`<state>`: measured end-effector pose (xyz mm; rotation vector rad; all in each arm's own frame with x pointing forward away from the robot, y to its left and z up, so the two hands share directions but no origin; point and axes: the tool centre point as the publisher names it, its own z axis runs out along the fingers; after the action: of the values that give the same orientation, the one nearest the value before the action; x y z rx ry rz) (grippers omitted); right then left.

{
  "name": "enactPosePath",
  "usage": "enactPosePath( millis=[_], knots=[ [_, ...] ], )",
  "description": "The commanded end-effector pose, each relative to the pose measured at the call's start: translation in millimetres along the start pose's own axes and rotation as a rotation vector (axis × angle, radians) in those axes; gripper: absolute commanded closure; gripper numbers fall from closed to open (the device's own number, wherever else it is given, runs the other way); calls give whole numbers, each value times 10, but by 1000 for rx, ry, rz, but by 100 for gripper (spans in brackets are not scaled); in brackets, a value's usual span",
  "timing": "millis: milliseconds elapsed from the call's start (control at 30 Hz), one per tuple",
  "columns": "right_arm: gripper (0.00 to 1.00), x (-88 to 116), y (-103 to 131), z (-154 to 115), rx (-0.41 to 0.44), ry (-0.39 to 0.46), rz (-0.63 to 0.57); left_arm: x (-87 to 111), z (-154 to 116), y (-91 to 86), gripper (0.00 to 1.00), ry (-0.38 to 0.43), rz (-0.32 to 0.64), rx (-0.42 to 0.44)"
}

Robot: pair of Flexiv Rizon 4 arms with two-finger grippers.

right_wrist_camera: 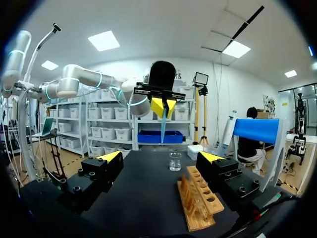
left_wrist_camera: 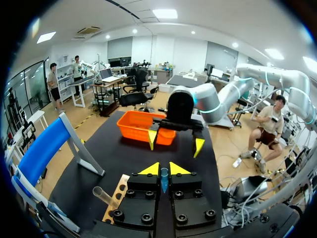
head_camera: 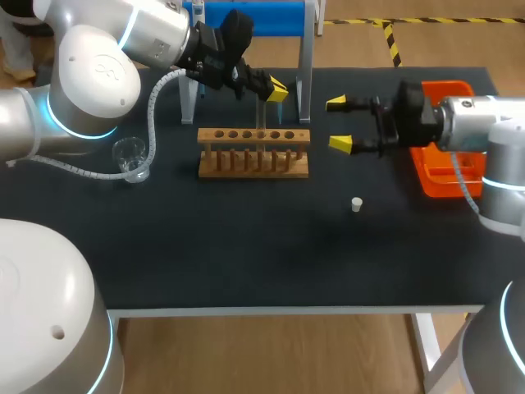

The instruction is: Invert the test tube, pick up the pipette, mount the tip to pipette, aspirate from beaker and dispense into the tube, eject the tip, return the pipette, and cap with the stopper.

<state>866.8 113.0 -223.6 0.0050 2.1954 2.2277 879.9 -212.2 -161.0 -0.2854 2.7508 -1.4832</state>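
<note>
— Left gripper [head_camera: 277, 90]: what has it got?
— Its yellow tips are clenched on a blue pipette tip [left_wrist_camera: 164, 179], which hangs below them. The one test tube stands in the wooden rack [head_camera: 254, 153].
— And the right gripper [head_camera: 339, 124]?
— Released, with the fingers spread wide and nothing between them. It hovers just beside the rack's right end, pointing at the left one.
— Count the rest.
— One rack, with six holes as far as I can count from above. One glass beaker [head_camera: 131, 158] stands left of the rack. One small white stopper [head_camera: 357, 204] stands alone on the dark table [head_camera: 246, 254], nearer the front. One orange tray [head_camera: 447, 176] sits under the right arm.
— Anything hard to make out?
— That arm covers much of the tray, though from the left wrist it looks empty. One blue-topped stand [head_camera: 283, 16] behind the rack is cut off at the frame's edge.
</note>
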Motion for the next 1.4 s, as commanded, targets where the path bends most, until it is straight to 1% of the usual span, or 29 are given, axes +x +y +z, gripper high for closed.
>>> enactPosePath(
  millis=[33,200,300,533,700,1067,1400],
  knots=[
    [0,70,51,146,24,-23,2,-4,-10,-5,100,2,-1,-3],
    [0,92,101,308,37,-10,12,-4,-10,-5,100,2,-1,-3],
    [0,91,122,402,62,7,15,-4,-10,-5,100,2,-1,-3],
    [0,20,150,565,103,40,-3,-4,-10,-5,100,2,-1,-3],
    [0,-6,152,622,106,55,-9,-4,-10,-5,100,2,-1,-3],
    [0,-128,182,765,79,82,1,-4,-10,-5,100,2,-1,-3],
    [0,-117,225,865,74,111,-4,-4,-10,-5,100,2,-1,-3]
  ],
)
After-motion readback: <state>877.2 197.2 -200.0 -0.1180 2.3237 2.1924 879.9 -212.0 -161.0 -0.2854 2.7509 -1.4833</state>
